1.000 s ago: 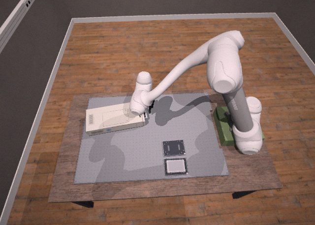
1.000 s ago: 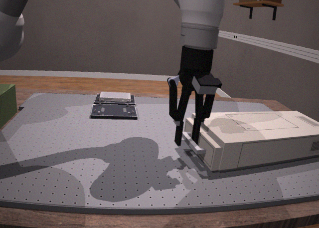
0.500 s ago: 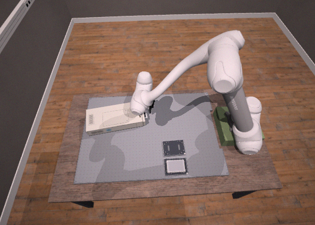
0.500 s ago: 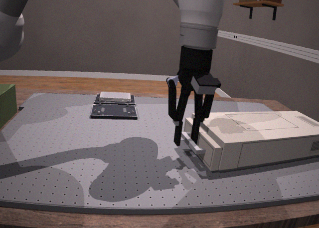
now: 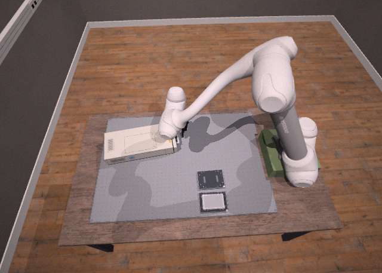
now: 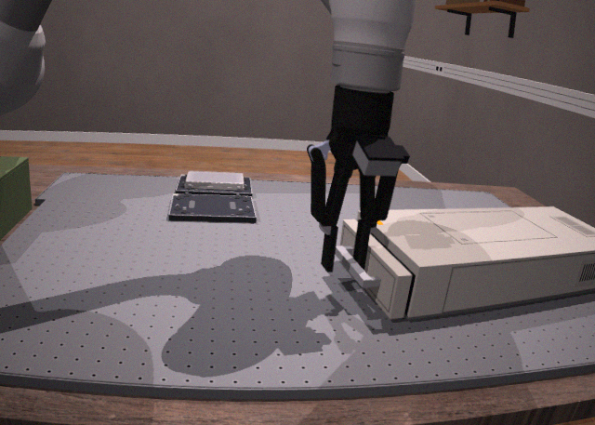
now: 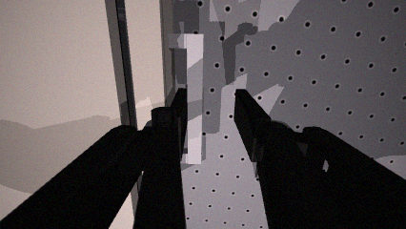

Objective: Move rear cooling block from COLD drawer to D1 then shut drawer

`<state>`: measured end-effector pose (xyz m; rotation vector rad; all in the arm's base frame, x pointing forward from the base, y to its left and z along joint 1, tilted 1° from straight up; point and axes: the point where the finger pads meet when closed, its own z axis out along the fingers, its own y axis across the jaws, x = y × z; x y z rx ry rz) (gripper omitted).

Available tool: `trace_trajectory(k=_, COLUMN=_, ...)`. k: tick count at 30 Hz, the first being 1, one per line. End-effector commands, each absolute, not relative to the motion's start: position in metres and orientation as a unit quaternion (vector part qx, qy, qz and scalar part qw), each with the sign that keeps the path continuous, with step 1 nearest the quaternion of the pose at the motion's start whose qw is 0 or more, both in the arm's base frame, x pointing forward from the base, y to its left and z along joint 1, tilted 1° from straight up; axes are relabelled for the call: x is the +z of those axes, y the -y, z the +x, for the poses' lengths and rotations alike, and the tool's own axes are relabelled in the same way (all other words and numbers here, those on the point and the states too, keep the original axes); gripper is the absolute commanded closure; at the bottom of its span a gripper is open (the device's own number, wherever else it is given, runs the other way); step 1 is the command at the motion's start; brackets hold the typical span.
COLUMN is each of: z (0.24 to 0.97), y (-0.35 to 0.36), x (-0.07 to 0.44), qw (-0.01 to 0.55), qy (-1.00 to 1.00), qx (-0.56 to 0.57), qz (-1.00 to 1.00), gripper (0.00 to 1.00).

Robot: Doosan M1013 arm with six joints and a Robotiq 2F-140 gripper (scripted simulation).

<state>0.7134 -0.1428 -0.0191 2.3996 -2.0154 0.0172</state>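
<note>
The cream cooler COLD has its orange lamp lit. Its drawer front stands out by a narrow dark gap; the blocks inside are hidden. The pale handle bar runs between the fingers of my gripper. The gripper is partly open: one finger is between bar and drawer front, close against the bar, the other stands clear outside it. The near deck slot D1 is dark and empty.
The deck slot D2, beyond D1, holds a pale flat block. The perforated grey deck lies under everything. A green base is beside the arm's foot.
</note>
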Motion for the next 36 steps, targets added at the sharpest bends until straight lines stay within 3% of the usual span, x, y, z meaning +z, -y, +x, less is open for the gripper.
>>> trace_trajectory(k=1, z=0.713, y=0.143, x=-0.018, qw=0.004, qy=0.643, qx=0.006, qz=0.766, gripper=0.66)
trace_trajectory(k=36, z=0.703, y=0.145, x=-0.018, qw=0.004, qy=0.643, qx=0.006, qz=0.766, gripper=0.66)
